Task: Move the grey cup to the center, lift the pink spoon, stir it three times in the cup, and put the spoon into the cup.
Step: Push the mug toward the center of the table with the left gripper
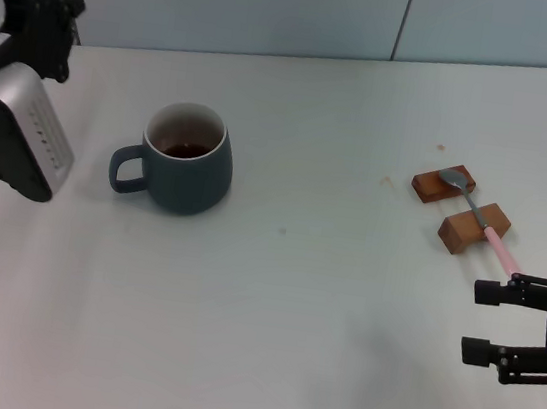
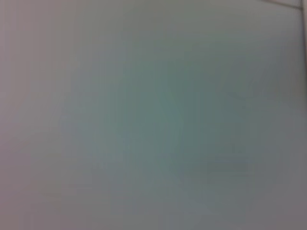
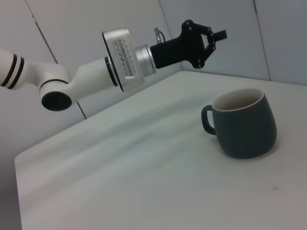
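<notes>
The grey cup [image 1: 187, 158] stands left of the table's middle, its handle toward my left arm, with dark liquid inside; the right wrist view shows the cup [image 3: 244, 125] too. The pink spoon [image 1: 472, 204] lies at the right across two wooden blocks, and the end of its pink handle reaches close to my right gripper [image 1: 473, 320]. That gripper is open, holds nothing, and hovers low near the table's front right. My left gripper [image 1: 43, 1] is raised at the far left, behind and well apart from the cup. It is shut and holds nothing, as the left gripper [image 3: 213, 45] in the right wrist view also shows.
Two brown wooden blocks [image 1: 444, 184] [image 1: 473, 228] hold the spoon off the white table [image 1: 290, 308]. A grey wall [image 1: 280, 4] runs behind the table. The left wrist view shows only a blank grey surface.
</notes>
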`<action>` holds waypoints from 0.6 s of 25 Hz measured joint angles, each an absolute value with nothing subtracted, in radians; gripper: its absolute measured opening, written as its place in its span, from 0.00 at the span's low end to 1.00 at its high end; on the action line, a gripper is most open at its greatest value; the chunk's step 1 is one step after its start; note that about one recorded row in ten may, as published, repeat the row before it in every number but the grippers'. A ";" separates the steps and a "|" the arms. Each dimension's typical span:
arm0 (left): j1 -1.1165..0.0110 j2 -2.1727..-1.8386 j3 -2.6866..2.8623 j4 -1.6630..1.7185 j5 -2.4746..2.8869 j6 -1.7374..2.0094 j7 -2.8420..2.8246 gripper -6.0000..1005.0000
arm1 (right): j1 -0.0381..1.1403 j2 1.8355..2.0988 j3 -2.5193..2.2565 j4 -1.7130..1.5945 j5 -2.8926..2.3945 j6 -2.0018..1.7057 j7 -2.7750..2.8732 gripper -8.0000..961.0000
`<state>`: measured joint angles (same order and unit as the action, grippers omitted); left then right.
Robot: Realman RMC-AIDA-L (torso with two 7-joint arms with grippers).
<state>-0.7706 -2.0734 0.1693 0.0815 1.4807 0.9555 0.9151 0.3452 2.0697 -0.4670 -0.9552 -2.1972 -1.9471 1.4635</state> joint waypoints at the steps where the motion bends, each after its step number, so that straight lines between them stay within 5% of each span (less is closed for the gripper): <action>1: -0.774 -2.075 0.178 0.075 1.481 0.953 0.931 0.00 | 0.345 2.071 -0.467 -0.955 -2.197 -1.947 1.463 0.84; 15: -0.820 -2.078 0.212 -0.022 1.480 0.900 1.010 0.00 | 0.344 2.072 -0.465 -0.956 -2.196 -1.946 1.463 0.84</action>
